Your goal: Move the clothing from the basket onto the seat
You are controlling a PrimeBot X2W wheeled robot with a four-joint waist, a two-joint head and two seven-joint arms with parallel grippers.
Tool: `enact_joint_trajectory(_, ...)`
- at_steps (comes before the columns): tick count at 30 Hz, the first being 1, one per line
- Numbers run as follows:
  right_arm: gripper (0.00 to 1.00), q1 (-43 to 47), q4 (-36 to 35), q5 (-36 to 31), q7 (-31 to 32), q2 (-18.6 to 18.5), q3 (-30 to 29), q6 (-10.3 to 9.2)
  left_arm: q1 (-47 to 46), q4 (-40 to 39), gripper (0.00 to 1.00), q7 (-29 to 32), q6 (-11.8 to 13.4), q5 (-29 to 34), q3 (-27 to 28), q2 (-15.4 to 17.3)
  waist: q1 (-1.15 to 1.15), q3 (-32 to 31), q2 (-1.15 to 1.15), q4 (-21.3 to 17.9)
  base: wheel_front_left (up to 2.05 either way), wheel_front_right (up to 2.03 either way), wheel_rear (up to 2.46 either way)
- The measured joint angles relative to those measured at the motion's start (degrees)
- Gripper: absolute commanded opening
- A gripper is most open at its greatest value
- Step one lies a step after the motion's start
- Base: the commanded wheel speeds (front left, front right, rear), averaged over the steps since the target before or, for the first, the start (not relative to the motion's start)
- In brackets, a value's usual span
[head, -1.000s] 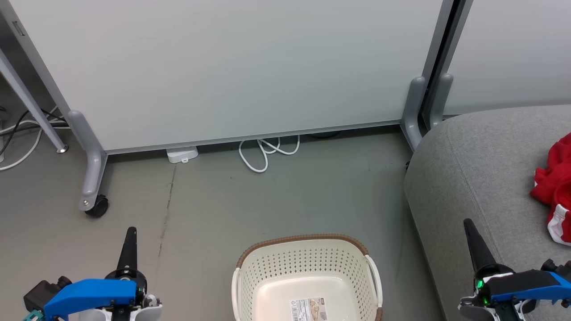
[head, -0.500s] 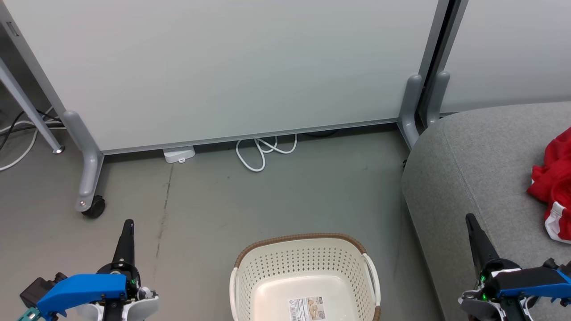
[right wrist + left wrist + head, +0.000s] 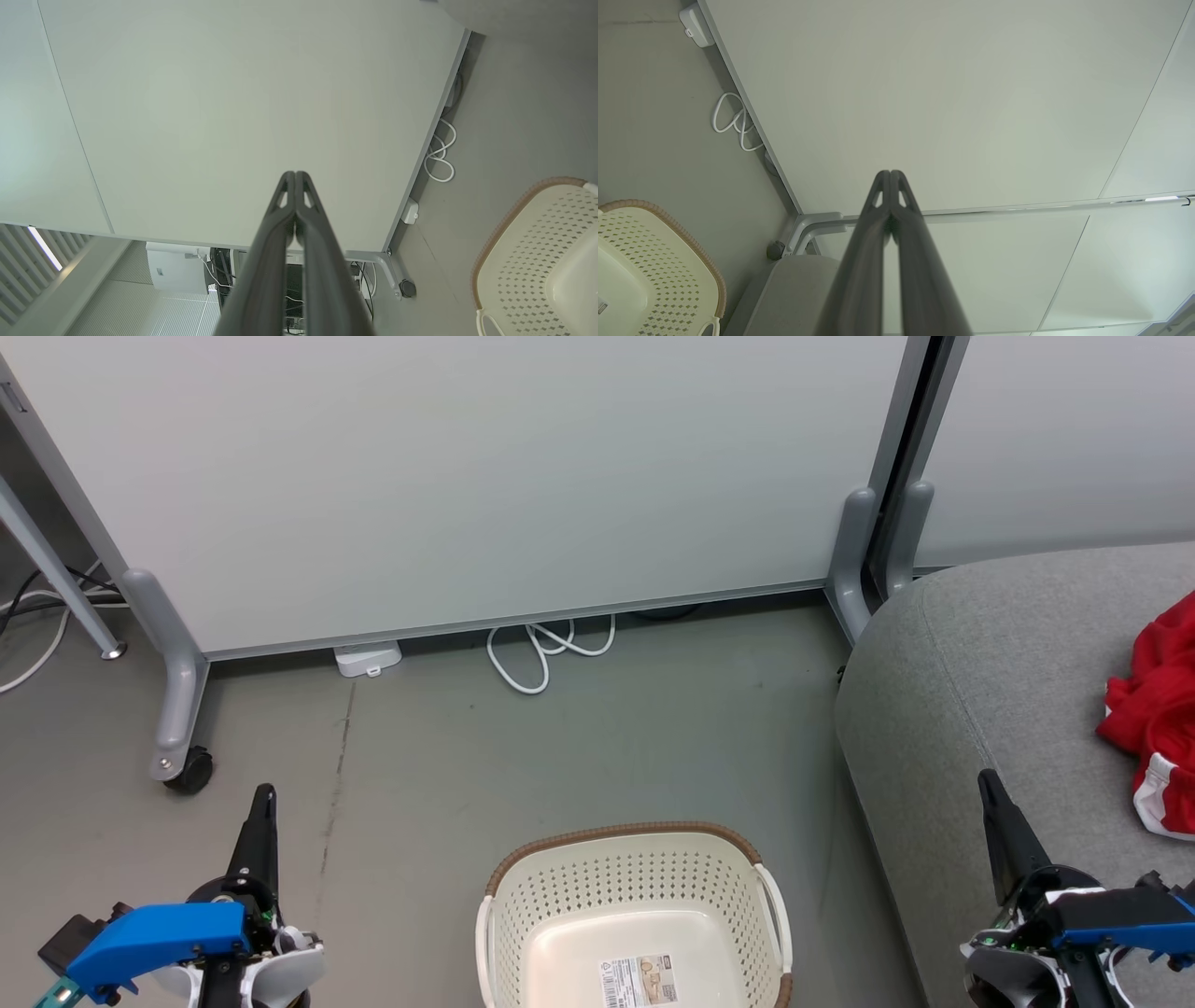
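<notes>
Red fabric clothing lies on the light grey upholstered seat beyond your right gripper; the cream perforated plastic basket between it and your left gripper looks empty, so the task doesn't seem done yet; both grippers are pinched together, holding nothing.

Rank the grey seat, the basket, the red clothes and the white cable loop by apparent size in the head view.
1. seat, partly out of frame
2. basket, near end cut off
3. red clothes, cut off at the edge, so true size unsure
4. cable loop, thin, smallest
</notes>
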Motion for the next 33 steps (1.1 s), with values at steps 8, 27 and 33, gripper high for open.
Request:
enact_joint_trajectory(8, 0.0, -0.24, -0.04, 3.16, 0.42, -0.02, -0.15, 0.0, -0.55, -0.34, 0.0, 0.8, -0.01, -2.76, 0.55, -0.02, 0.0, 0.11, 0.0, -0.29, 0.0, 0.0, 0.0)
enact_joint_trajectory(27, 0.0, -0.35, -0.1, 5.23, 0.67, -0.04, -0.24, 0.0, -0.79, -0.58, 0.0, 1.22, -0.01, -4.49, 0.76, -0.07, 0.0, 0.19, 0.0, -0.47, 0.0, 0.0, 0.0)
enact_joint_trajectory(33, 0.0, -0.37, -0.1, 5.23, 0.67, -0.04, -0.24, 0.0, -0.79, -0.58, 0.0, 1.22, -0.01, -4.49, 0.76, -0.07, -0.01, 0.19, 0.0, -0.47, 0.0, 0.0, 0.0)
